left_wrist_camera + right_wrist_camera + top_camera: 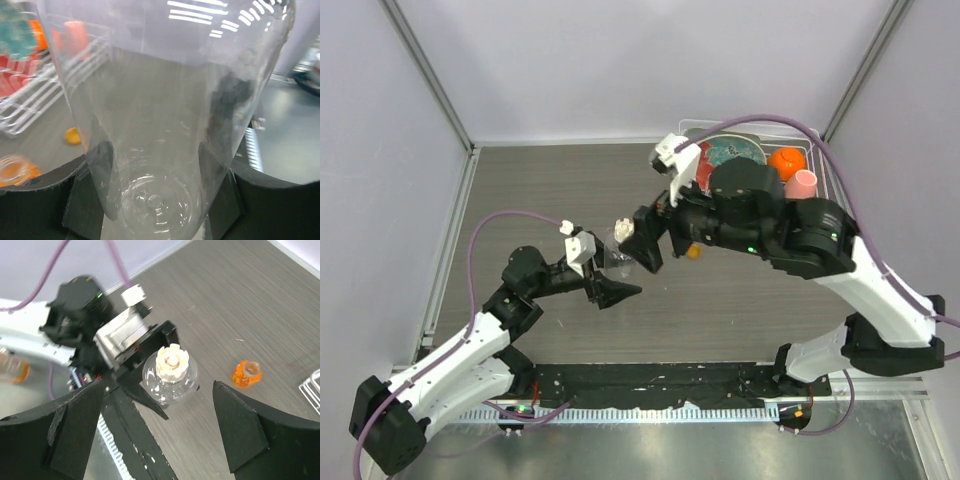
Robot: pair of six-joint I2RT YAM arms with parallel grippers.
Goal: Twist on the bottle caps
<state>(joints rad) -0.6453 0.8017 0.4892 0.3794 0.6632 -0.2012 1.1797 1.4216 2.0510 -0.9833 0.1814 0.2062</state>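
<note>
Snugly, clear bottle (175, 385) sits between left fingers (142, 396).

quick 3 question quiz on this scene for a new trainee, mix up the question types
1. True or false: the right gripper is shut on the cream cap.
2. What holds the clear bottle? A. the left gripper B. the right gripper C. nothing
3. Fill in: the cream cap sits on the clear bottle's ____.

Key
1. False. It is wide open, one finger on each side of the cap and not touching it.
2. A
3. neck
</note>
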